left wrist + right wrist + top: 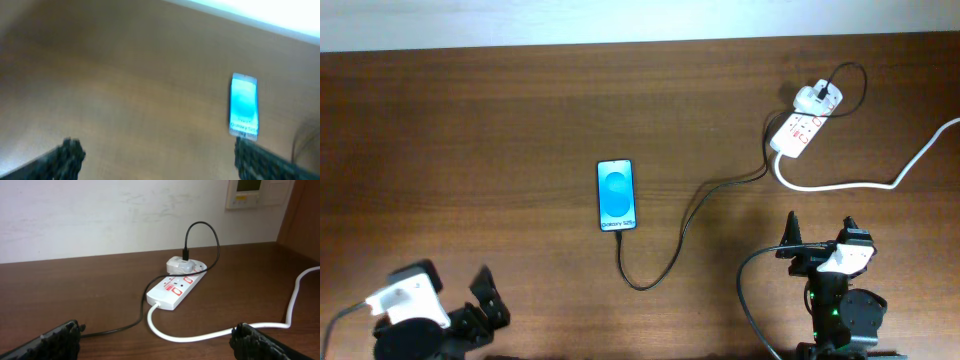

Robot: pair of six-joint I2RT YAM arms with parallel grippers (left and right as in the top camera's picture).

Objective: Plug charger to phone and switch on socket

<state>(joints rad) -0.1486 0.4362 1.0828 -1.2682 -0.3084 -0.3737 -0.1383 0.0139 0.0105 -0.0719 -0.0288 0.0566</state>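
1. Two end effectors. The left end effector (pixel 157 155) has its two fingers wide apart and holds nothing. The right end effector (pixel 156 332) also has its fingers wide apart and holds nothing. Both are over the near edge of the brown wooden worktop (pixel 470 130).
2. One phone (pixel 616 195) lies flat with its blue screen up. It is ahead of the left end effector, on its right-finger side, and well apart from it. It is also well to the left of the right end effector.
3. One socket (pixel 177 287), a white power strip with red-marked switches, lies ahead of the right end effector, well apart from it. Switch positions cannot be told.
4. One charger (pixel 685 225). Its white plug adapter (pixel 180 265) sits in the end of the strip farthest from the right end effector. Its thin black cable arches above the adapter and passes left of the right end effector. It then loops and ends at the phone's near short edge. Whether the tip is seated cannot be told.
5. One thick white cord (pixel 200 336) leaves the strip's near end and curves across in front of the right end effector, out to its right.
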